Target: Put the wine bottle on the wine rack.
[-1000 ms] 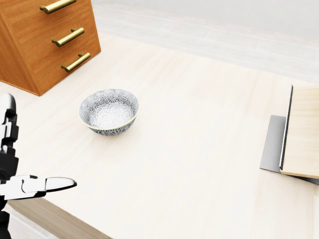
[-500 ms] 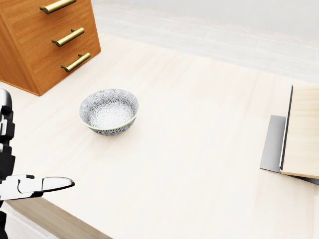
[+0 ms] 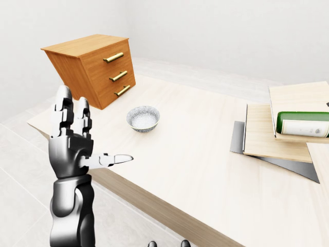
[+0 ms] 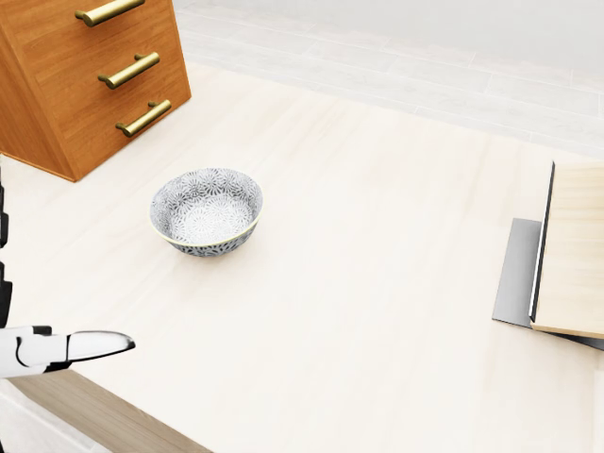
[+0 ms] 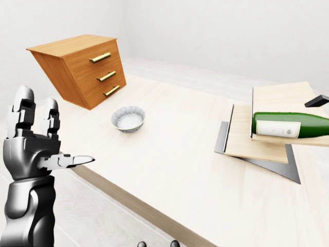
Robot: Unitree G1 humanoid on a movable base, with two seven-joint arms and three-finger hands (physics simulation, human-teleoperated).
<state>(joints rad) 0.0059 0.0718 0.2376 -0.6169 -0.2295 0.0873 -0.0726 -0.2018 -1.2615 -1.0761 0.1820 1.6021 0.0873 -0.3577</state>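
The green wine bottle (image 5: 290, 123) with a white label lies on its side on a shelf of the wine rack (image 5: 257, 140), at the right of the right-eye view. The rack is made of light wood panels on a grey base plate; in the head view only its left end (image 4: 574, 247) shows, and the bottle is out of frame. My left hand (image 3: 77, 136) is held up at the left, beside the table's near edge. Its fingers point upward, its thumb sticks out to the right, and it is open and empty, far from the bottle. Of my right hand only two dark fingertips show, at the bottom edge of the eye views.
A patterned grey-white bowl (image 4: 207, 210) sits on the pale wooden table (image 4: 377, 311). A brown chest of drawers (image 4: 85, 75) with brass handles stands at the table's top left. A small dark shape (image 5: 318, 100) that I cannot identify sits above the rack at the right edge.
In the head view my left hand has slid slightly left and up; its upright fingers have nearly left the frame and mainly the thumb remains. Bowl, chest and rack have not moved.
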